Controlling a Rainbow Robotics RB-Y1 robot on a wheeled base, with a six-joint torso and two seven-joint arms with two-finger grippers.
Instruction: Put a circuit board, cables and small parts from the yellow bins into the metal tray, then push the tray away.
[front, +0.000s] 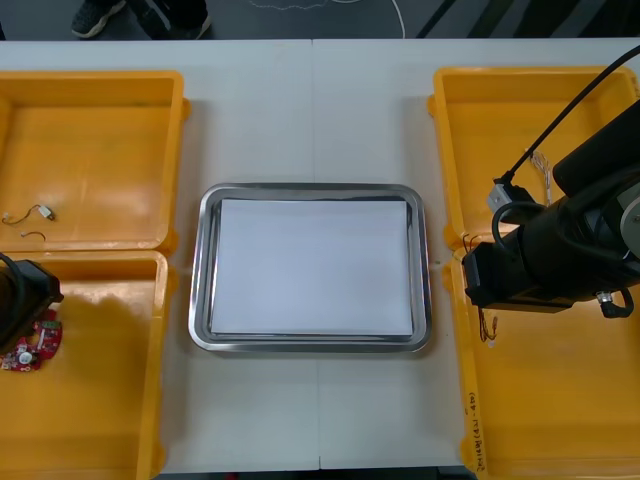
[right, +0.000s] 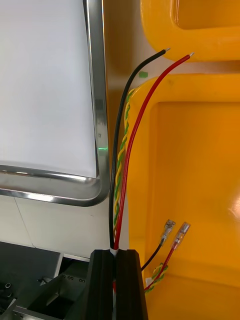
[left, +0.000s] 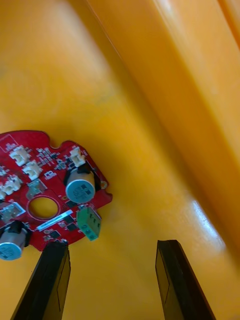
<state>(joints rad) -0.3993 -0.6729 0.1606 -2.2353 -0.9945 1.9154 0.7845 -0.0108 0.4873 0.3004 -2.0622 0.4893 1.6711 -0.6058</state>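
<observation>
**Mia:** Where are the cables?

**Ben:** The right gripper (right: 116, 252) has them. Its two black fingers squeeze tight on a black cable (right: 119, 150), a red cable (right: 136, 135) and a twisted yellow and green cable (right: 121, 170).

**Mia:** Where do they go?

**Ben:** They stick out past the fingers. They run along the rim of the near right bin (right: 200, 150), just beside the edge of the metal tray (right: 100, 100). The bare tips of the black one and the red one end near the far right bin (right: 200, 40). Their other ends have little metal tips and hang over the near right bin.

**Mia:** And the tray?

**Ben:** It sits in the middle of the table (front: 310, 110), between the yellow bins. It is white inside.

**Mia:** Where is the circuit board?

**Ben:** The circuit board (left: 45, 200) is round and red. It lies flat on the floor of the near left bin (front: 110, 400). The left gripper (left: 112, 250) is just over it with its fingers spread wide, holding nothing. One finger tip is right beside the board's edge.

**Mia:** Anything else?

**Ben:** Two small cables lie in the far left bin (front: 100, 150), near its left side.
</observation>
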